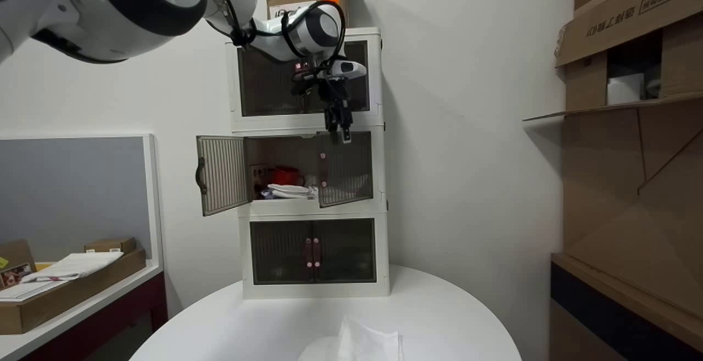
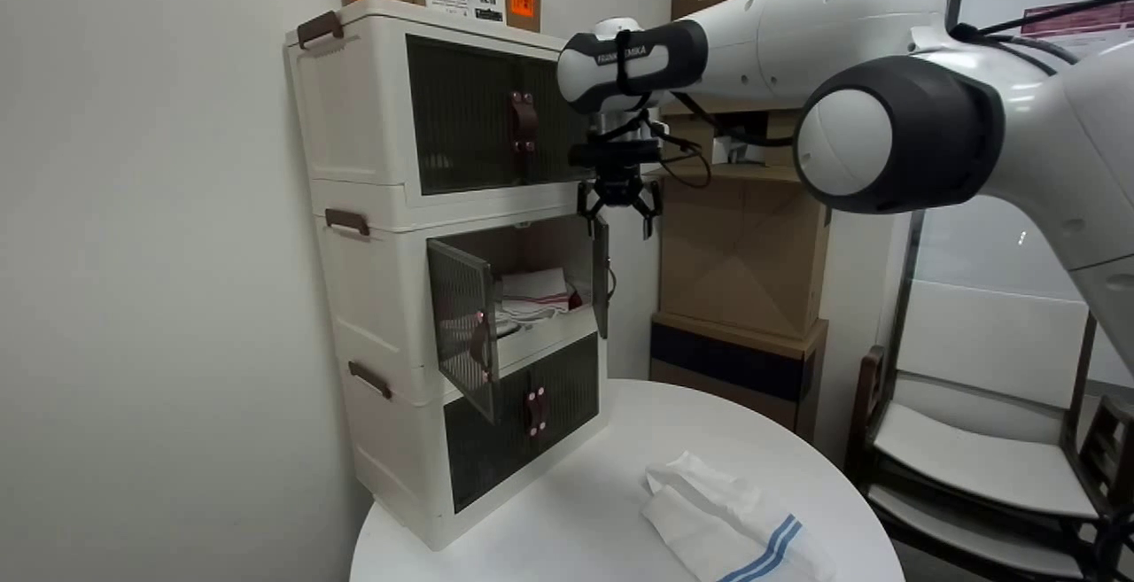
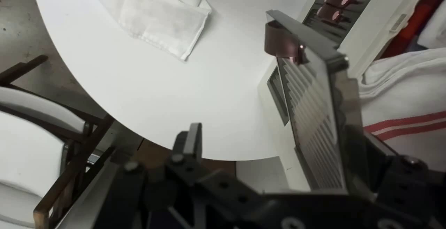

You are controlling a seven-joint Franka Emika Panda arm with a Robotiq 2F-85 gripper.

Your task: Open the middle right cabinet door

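The middle right cabinet door (image 1: 349, 171) stands partly open in both exterior views (image 2: 601, 281). In the wrist view its ribbed see-through panel (image 3: 310, 117) and brown handle (image 3: 280, 42) show close up. My gripper is at the door's top edge in both exterior views (image 1: 339, 131) (image 2: 620, 228). Its fingers are wide apart in the wrist view (image 3: 287, 142). The door's top part lies between them, nearer the right finger. The right finger is on the inner side, partly hidden by the door; the left finger is outside. I cannot tell whether a finger touches the panel.
The left twin door (image 1: 222, 175) stands wide open. Inside the middle tier are folded cloths (image 1: 288, 191) and a red mug (image 1: 285, 176). The upper doors (image 2: 461, 117) and lower doors (image 1: 281, 251) are shut. A white cloth (image 2: 709, 520) lies on the round table (image 2: 638, 422).
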